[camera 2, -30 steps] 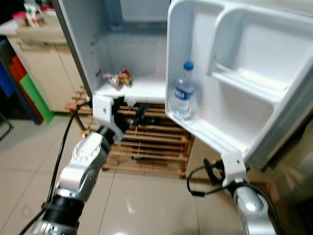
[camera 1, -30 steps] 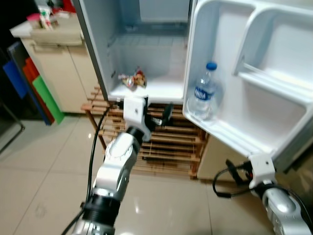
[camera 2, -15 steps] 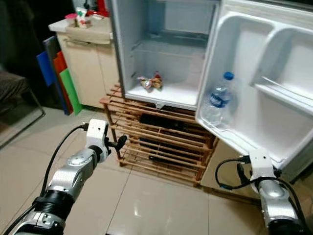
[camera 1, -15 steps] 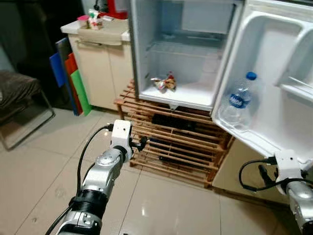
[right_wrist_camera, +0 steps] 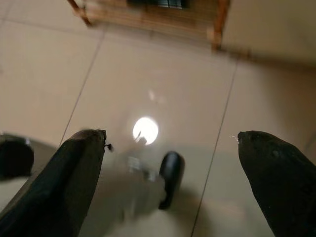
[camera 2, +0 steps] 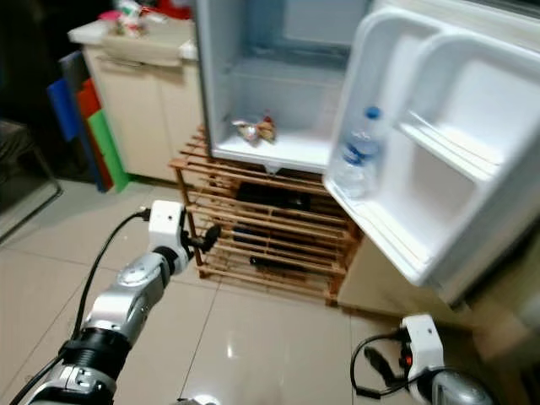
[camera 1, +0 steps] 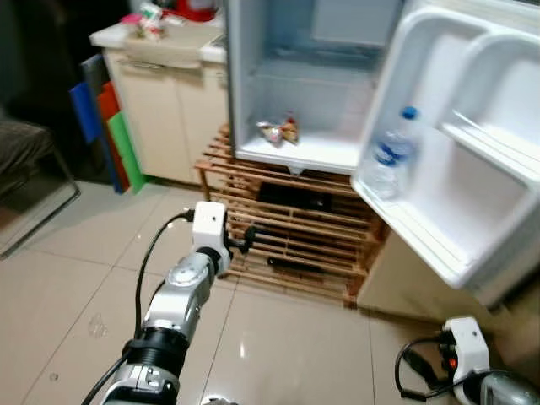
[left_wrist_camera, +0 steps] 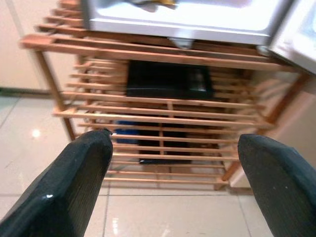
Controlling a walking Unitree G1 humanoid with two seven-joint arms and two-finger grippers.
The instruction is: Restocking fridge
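Fingers spread and empty on both arms: the left gripper (left_wrist_camera: 170, 173) points at the wooden rack (camera 1: 295, 240) from its 7 o'clock, while the right gripper (right_wrist_camera: 168, 168) hangs low over the floor (right_wrist_camera: 163, 74). At 12 o'clock the fridge (camera 1: 304, 84) stands open, a snack packet (camera 1: 278, 132) on its shelf, a water bottle (camera 1: 390, 164) in the door (camera 1: 472, 169). Likely done with the items; next calls for closing the fridge door.

even indoor light, a lamp glare on the glossy floor (right_wrist_camera: 145, 130), right wrist view blurred.
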